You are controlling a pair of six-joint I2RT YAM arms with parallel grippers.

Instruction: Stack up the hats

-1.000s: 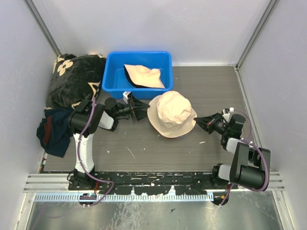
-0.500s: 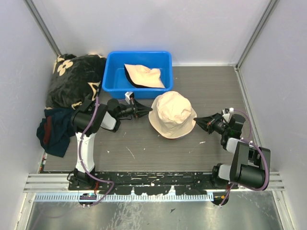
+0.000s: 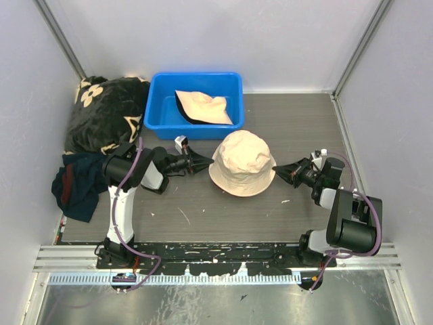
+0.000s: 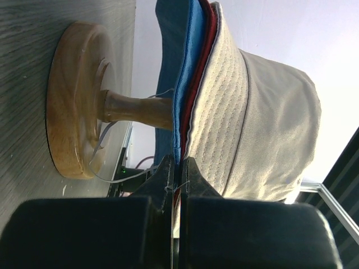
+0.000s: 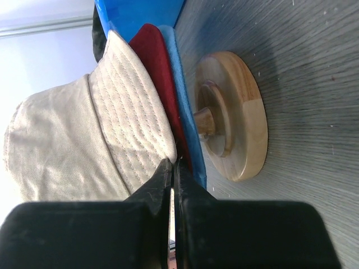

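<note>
Cream-beige cotton tops the pile: a cream-beige bucket hat with a stitched brim (image 3: pixel 242 161) sits mid-counter over a dark red fabric hat (image 5: pixel 154 61) and a light blue fabric hat (image 4: pixel 186 61). All three rest on a round wooden stand with a short peg (image 4: pixel 73 112).

Three of four seem stacked, so the step in hand looks like tidying this pile. The left gripper (image 3: pixel 200 162) and right gripper (image 3: pixel 279 171) flank the brims low on either side, each with fingers pressed together at the brim edge. Whether any cloth is caught between them I cannot tell.

Next, one arm probably has to lift away, spread its fingers and fetch the second cream-beige hat (image 3: pixel 203 107), which lies crumpled in the blue plastic bin (image 3: pixel 157 108) behind. The bin wall and the hat's limpness may hinder a clean pinch. The black flowered blanket (image 3: pixel 101 112) and navy cloth (image 3: pixel 78 183) lie well to the left.
</note>
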